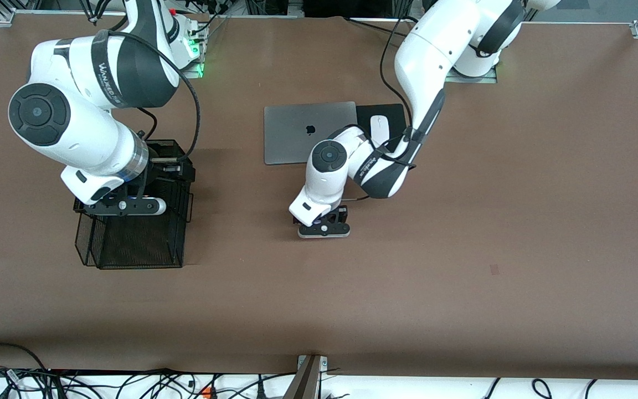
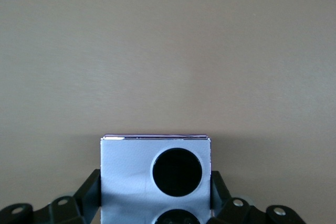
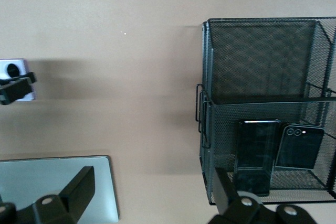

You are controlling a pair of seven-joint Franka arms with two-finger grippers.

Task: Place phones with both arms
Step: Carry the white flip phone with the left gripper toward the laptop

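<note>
My left gripper (image 2: 156,195) is shut on the squarish lilac-white phone (image 2: 131,177) with two black circles; its fingers press both sides. In the front view this gripper (image 1: 323,226) is low over the bare table, nearer the front camera than the laptop, and I cannot tell if the phone touches the table. The phone also shows in the right wrist view (image 3: 13,69). My right gripper (image 3: 152,195) is open and empty, up over the basket's edge (image 1: 166,163). The long black phone (image 3: 255,153) and the small black folded phone (image 3: 299,146) lie in the black mesh basket (image 3: 252,22).
The basket (image 1: 130,260) stands toward the right arm's end. A shut silver laptop (image 1: 308,133) lies mid-table, with a white mouse (image 1: 379,128) on a black pad (image 1: 394,111) beside it. Brown table spreads toward the front camera.
</note>
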